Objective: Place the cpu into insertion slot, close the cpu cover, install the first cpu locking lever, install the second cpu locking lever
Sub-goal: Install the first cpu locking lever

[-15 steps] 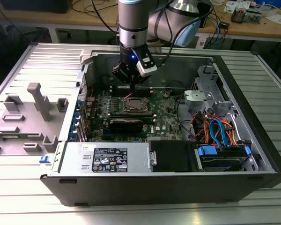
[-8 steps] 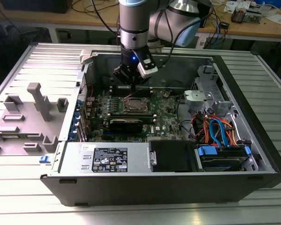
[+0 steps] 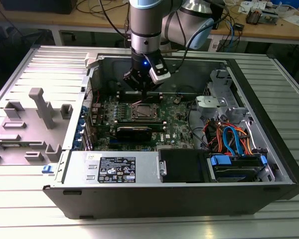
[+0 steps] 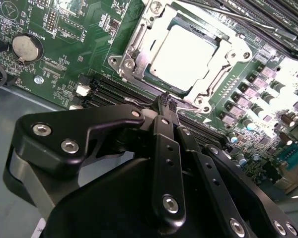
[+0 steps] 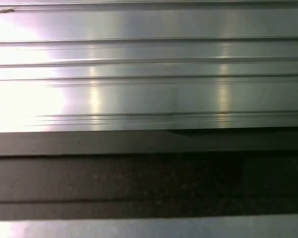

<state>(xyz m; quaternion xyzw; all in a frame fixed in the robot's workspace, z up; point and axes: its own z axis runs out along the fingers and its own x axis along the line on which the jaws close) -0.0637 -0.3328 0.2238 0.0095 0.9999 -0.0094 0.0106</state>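
Tool — fingertips together — beside covered cpu

Gripper: matt black metal links, bright steel screw heads catching light. CPU is showing a smooth, pale satin metal top. CPU cover is looking like thin bare stamped steel, shiny at the edges. Circuit board is glossy green, with a polished coin cell. Table top is reflecting as ribbed, brushed metal; the case rim is matt black.
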